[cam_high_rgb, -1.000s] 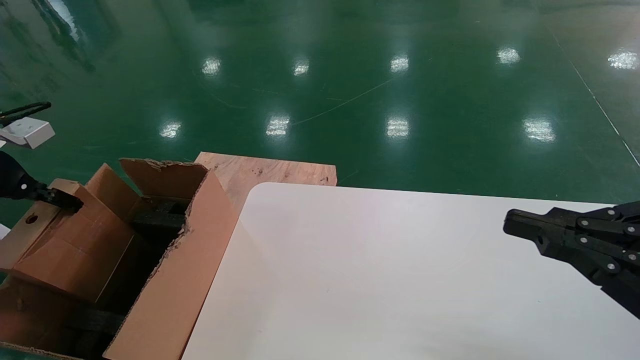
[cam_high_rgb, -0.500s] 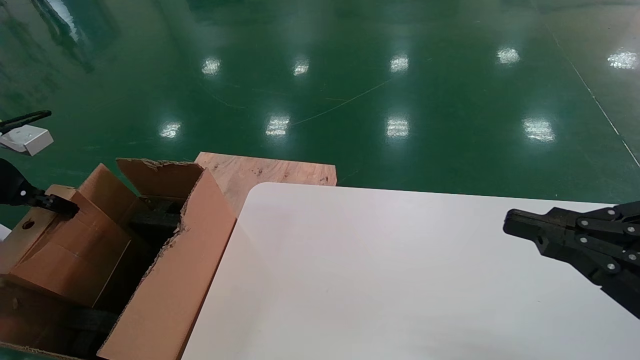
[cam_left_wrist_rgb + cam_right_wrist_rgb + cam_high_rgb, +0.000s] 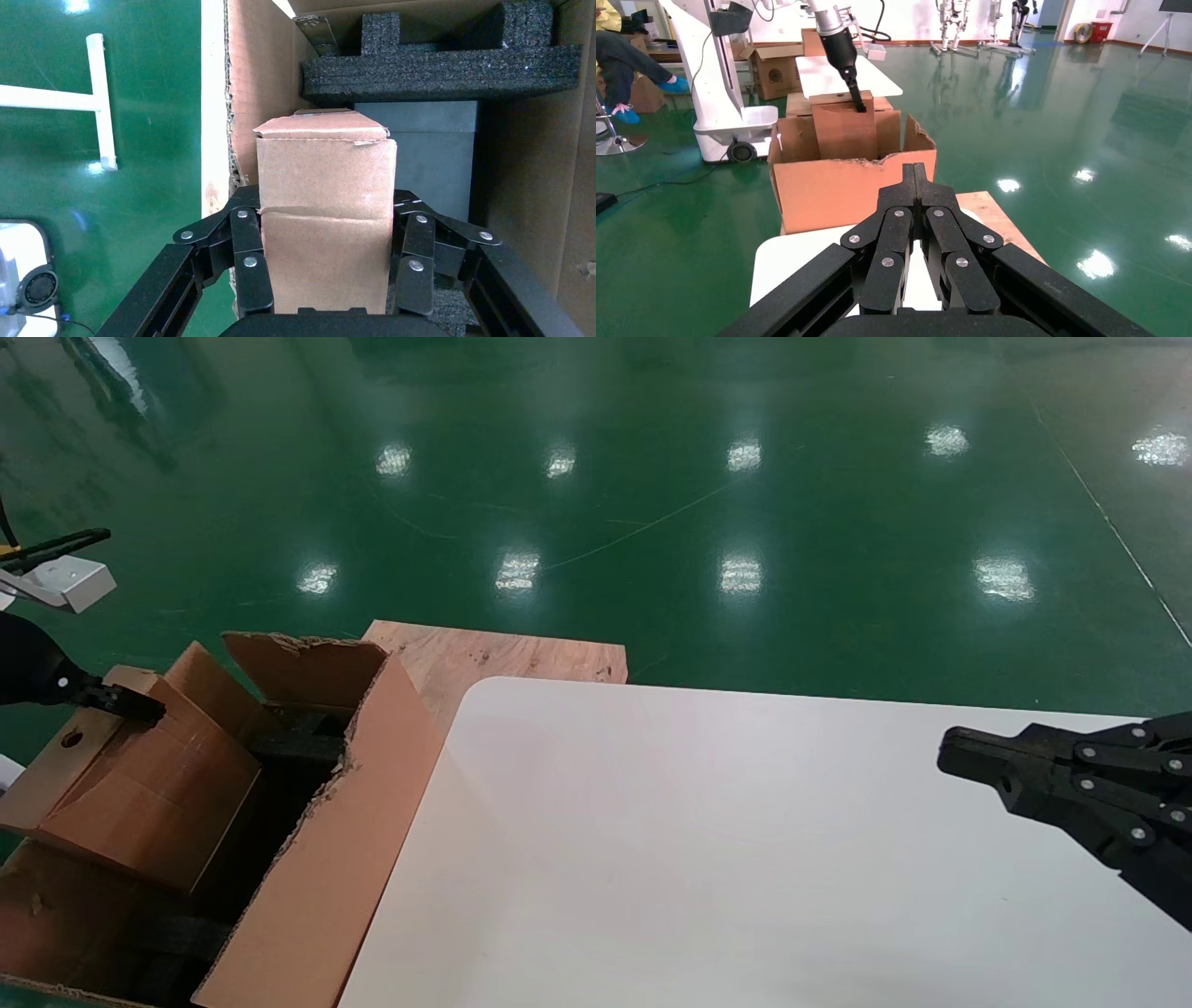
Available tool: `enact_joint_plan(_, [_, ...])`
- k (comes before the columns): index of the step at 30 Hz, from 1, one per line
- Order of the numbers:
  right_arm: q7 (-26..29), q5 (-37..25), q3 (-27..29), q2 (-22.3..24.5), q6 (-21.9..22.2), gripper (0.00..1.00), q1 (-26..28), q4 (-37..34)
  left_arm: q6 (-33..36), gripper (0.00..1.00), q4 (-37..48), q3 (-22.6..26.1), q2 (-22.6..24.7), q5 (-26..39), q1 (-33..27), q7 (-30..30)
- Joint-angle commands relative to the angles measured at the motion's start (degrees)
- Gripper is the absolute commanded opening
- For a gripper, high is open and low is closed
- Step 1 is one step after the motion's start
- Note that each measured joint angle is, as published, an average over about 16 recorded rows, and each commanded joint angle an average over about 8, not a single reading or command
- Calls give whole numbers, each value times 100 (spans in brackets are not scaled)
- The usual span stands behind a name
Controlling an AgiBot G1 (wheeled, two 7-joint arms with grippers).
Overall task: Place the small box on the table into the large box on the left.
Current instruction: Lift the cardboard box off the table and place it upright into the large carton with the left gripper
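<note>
The head view catches only the tip of the left end effector (image 3: 130, 707) at the far left edge, resting against the upper end of the small box (image 3: 140, 784), which stands tilted inside the large box (image 3: 326, 859) just beside the counter (image 3: 745, 859); how the fingers meet the cardboard cannot be read from there. The left wrist view supplies that: the left end effector (image 3: 325, 270) is clamped on the small box (image 3: 325, 217), one black linked finger (image 3: 247, 263) pressed to each long side, and beyond the box it shows black foam blocks (image 3: 443, 67) and a dark grey slab (image 3: 436, 154) inside the large box (image 3: 263, 77), none of which the head view makes clear. The right wrist view gives the scene from across the counter (image 3: 800, 253): the small box (image 3: 843, 130) rises upright above the ragged near wall of the large box (image 3: 842, 189), with the left arm reaching down onto its top. The small box is plain brown cardboard, oblong, with a round punched hole (image 3: 71, 740) on one face and a crease across its side. The right end effector (image 3: 916, 175) hovers over the right part of the counter, well apart from both boxes, its fingers pressed together on nothing. A pale plywood board (image 3: 503, 658) lies behind the counter's far corner.
</note>
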Motion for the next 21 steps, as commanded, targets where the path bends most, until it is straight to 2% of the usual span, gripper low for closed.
enact_joint_plan(1, [0, 0, 0, 0, 0, 0, 0, 0, 10, 0, -11, -7, 5, -10, 3, 13])
enact_joint_plan(21, [0, 0, 0, 0, 0, 0, 0, 0, -384, 0, 25, -109, 39, -152, 396, -73])
